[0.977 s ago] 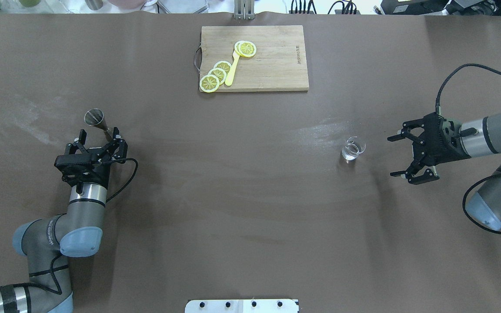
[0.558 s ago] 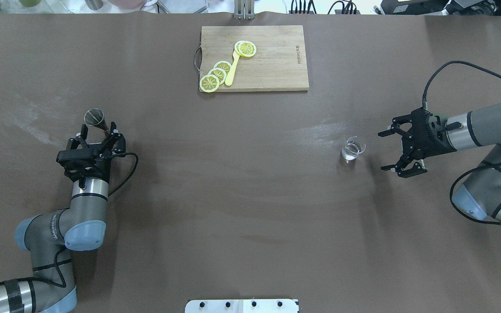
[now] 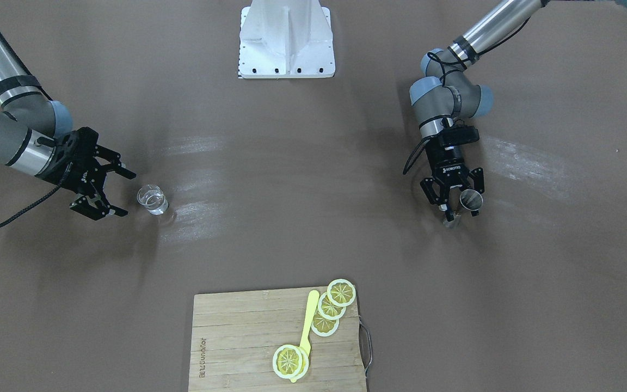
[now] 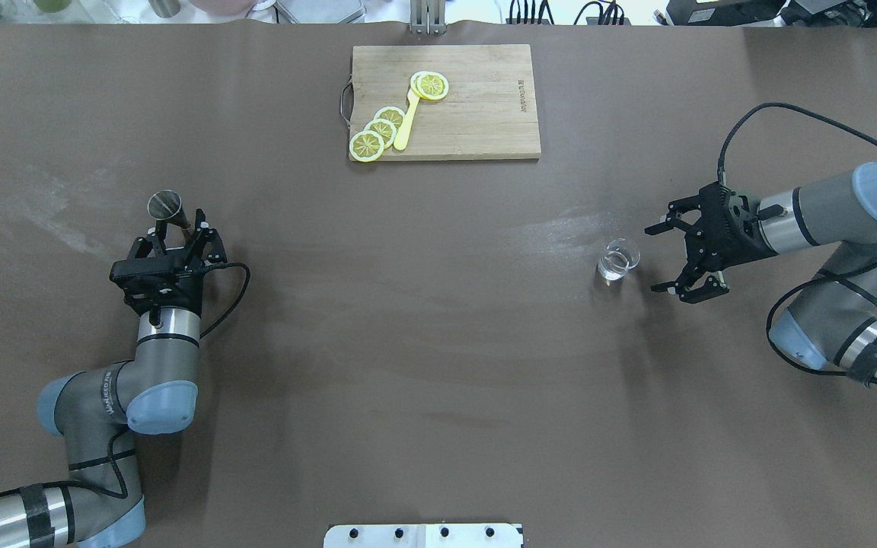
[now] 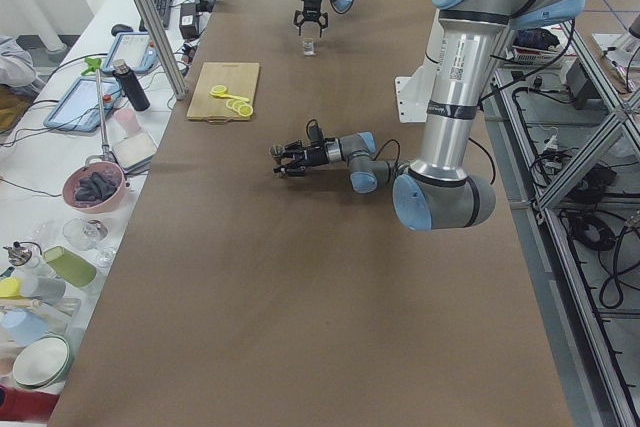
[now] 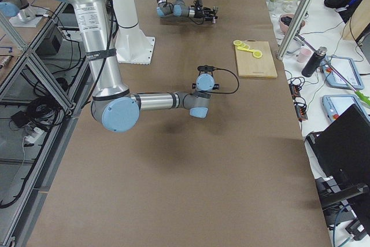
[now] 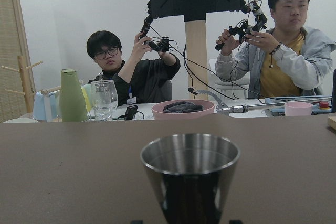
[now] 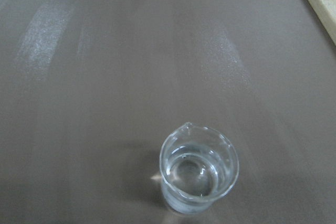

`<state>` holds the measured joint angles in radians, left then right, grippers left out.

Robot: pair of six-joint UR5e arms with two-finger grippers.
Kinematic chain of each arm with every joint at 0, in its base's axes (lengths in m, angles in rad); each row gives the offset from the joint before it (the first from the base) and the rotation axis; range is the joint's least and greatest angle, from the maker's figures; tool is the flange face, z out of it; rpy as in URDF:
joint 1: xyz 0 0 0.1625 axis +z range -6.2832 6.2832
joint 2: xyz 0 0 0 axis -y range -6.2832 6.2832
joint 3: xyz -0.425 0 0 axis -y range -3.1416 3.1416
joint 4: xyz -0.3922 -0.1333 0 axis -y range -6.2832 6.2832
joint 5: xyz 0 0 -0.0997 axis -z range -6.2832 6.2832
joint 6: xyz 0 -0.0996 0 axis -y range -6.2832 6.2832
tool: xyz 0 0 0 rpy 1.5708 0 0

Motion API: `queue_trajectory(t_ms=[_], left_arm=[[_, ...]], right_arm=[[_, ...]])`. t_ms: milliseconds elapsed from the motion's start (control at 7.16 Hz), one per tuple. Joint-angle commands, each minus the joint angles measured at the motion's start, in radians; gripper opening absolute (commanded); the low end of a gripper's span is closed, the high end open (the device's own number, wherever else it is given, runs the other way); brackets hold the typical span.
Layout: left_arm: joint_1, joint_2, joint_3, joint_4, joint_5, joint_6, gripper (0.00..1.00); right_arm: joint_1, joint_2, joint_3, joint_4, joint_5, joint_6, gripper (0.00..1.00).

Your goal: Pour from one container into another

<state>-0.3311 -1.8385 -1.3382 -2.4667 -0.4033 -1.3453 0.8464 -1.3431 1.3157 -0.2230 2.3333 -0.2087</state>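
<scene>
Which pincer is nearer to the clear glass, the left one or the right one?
Right. The right pincer, open, is just beside the clear glass, not touching it. The left pincer is far off, at the jigger.

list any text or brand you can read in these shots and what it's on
"ROBOTIQ": white letters on the body of the left end effector.
"Joyoung" (likely): print near one edge of the cutting board; the characters after it are too small to read.
White lettering on the left arm: too blurred to read.
</scene>
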Motion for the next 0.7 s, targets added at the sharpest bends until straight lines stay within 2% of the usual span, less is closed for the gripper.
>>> queue_trajectory(t_ms=[0,279,419,558], left_arm=[[0.0,-0.001,0.004,0.002,-0.002,0.0,0.19],[-0.003,-0.005,0.005,0.005,-0.002,0.009,0.0],[-0.015,-0.031,-0.005,0.02,-0.002,0.038,0.0],[-0.034,-0.063,-0.059,0.02,-0.005,0.16,0.0]], right_arm=[[-0.006,0.004,-0.003,0.001,0.027,0.002,0.99],[0.006,0.024,-0.018,0.001,0.026,0.002,0.98],[0.016,0.041,-0.039,0.001,0.026,0.003,0.98],[0.019,0.068,-0.067,0.001,0.023,0.003,0.98]])
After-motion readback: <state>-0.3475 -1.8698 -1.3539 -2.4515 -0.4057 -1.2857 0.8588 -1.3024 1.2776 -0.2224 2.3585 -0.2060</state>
